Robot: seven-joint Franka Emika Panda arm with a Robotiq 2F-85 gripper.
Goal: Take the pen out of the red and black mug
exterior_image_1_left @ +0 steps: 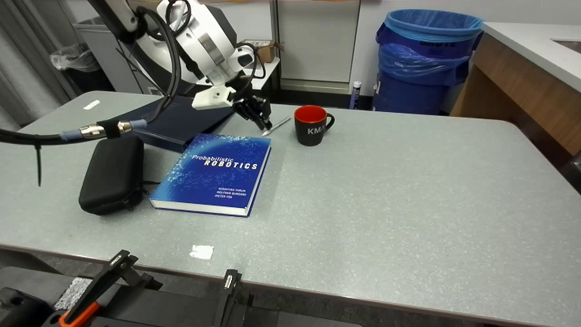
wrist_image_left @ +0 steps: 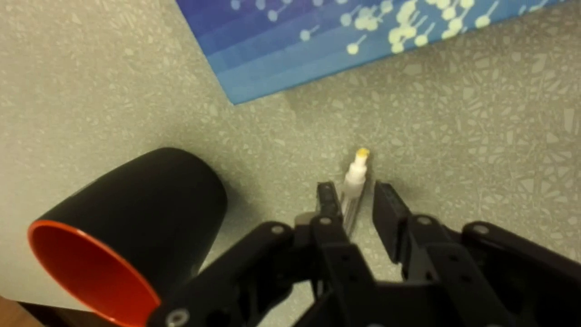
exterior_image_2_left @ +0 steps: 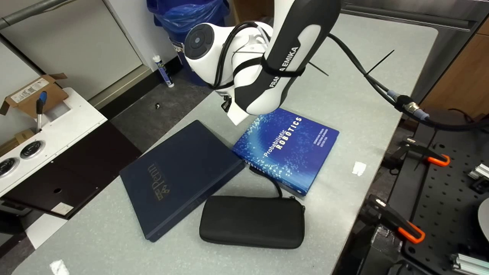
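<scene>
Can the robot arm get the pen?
Probably yes: in the wrist view the open jaws appear either side of the pen, which lies on the table outside the mug, with nothing visibly in the way.

Table (exterior_image_1_left: 408, 204): grey, speckled top, visible in all views; tint yellowish in wrist view. Beyond it, white wall (exterior_image_1_left: 531, 11) and dark grey floor (exterior_image_2_left: 153, 122). Blue bin (exterior_image_1_left: 404, 93) with blue liner (exterior_image_1_left: 422, 61) stands beside wood-sided counter (exterior_image_1_left: 526, 38), pale top. Grey curtain (exterior_image_1_left: 13, 68) hangs at picture left. White-topped unit (exterior_image_2_left: 82, 105) carries coil burners (exterior_image_2_left: 31, 149) and opened cardboard box (exterior_image_2_left: 34, 93).
</scene>
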